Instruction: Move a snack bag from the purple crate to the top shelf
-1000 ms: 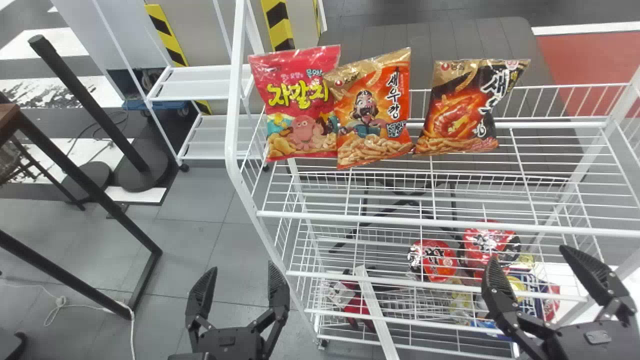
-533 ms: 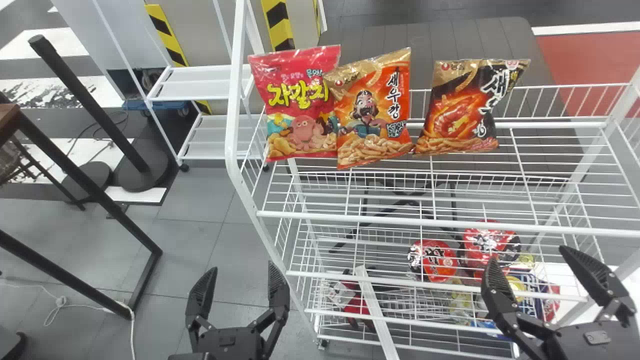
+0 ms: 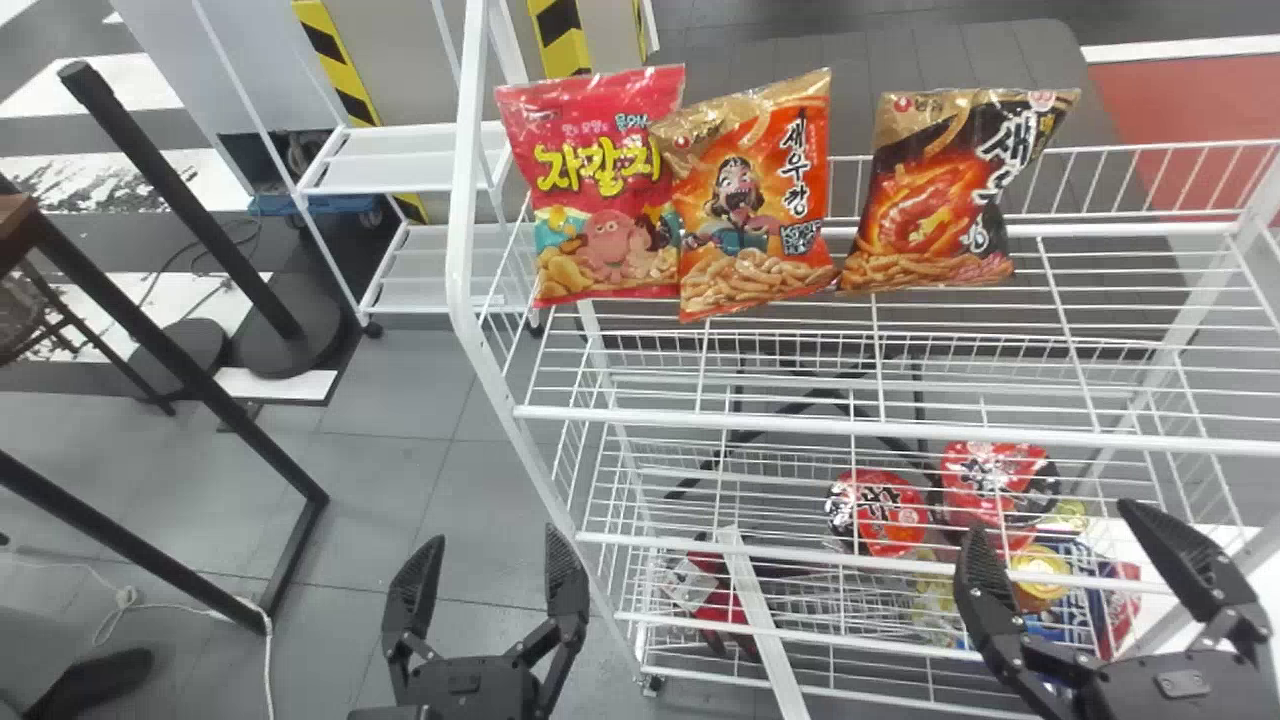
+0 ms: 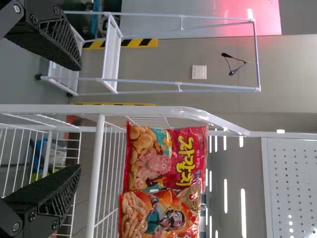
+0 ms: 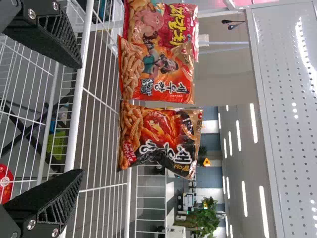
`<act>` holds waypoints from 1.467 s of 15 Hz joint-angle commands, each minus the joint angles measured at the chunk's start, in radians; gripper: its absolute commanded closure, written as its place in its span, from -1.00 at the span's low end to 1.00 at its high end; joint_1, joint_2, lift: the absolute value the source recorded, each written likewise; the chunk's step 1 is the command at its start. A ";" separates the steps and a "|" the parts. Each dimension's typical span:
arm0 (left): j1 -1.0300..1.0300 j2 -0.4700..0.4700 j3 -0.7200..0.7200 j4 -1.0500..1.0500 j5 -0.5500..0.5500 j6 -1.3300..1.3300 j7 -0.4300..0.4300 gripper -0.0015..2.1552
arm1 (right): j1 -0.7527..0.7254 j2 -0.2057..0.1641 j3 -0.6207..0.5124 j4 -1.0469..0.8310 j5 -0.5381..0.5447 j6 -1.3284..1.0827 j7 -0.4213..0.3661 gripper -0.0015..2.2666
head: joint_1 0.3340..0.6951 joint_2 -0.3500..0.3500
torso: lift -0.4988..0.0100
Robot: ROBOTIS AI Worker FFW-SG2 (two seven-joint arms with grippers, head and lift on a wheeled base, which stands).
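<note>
Looking out the way the robot does, I see three snack bags upright on the white rack's top shelf (image 3: 880,428): a pink bag (image 3: 605,190) at twelve o'clock, touching an orange bag (image 3: 750,200) at one, and a black bag (image 3: 935,205) at two. The left gripper (image 3: 492,535) hangs at seven, the right gripper (image 3: 1050,518) at four, both pairs of jaws spread apart, released.

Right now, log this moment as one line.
left gripper: jaws open, empty | right gripper: jaws open, empty | top shelf: pink bag, orange bag, black bag, upright, side by side
</note>
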 commanded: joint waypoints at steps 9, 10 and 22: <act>0.000 -0.001 0.000 0.002 0.000 0.002 0.000 -0.88 | 0.000 -0.005 0.001 0.005 0.000 -0.003 0.000 -0.96 | 1.00 0.61 | 0.67; 0.000 -0.001 0.000 0.002 0.000 0.002 0.000 -0.88 | 0.000 -0.005 0.001 0.006 0.000 -0.003 0.000 -0.96 | 1.00 0.61 | 0.65; 0.000 0.000 0.000 0.000 0.000 0.002 -0.002 -0.88 | -0.002 -0.007 0.001 0.006 0.008 -0.003 0.000 -0.96 | 1.00 0.62 | 0.47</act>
